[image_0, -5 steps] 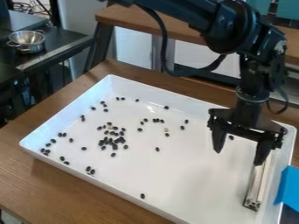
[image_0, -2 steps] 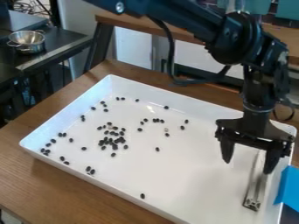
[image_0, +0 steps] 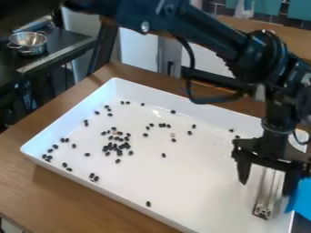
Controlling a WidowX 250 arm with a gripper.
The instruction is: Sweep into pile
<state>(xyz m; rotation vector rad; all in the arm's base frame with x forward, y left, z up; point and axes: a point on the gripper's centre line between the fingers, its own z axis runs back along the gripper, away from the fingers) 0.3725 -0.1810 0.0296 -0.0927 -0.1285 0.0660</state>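
My gripper [image_0: 267,185] hangs open over the right end of the white tray [image_0: 72,116], its two fingers spread to either side of a metal bar [image_0: 265,195]. The bar lies along the tray's right side, its upper part partly hidden by the gripper. It is not gripped. Small black beans [image_0: 115,147] lie scattered on the tray floor, densest in a loose cluster left of centre. Others are spread toward the left corner and the back wall, and a lone bean [image_0: 148,204] lies near the front wall.
The tray rests on a brown wooden table [image_0: 67,195]. A blue object [image_0: 300,200] stands at the tray's right edge. A metal colander [image_0: 27,42] sits on a dark counter at the upper left.
My gripper has moved right and down, closer to the metal bar, staying open. Beans near the back right have come into view. The scattered beans have not moved.
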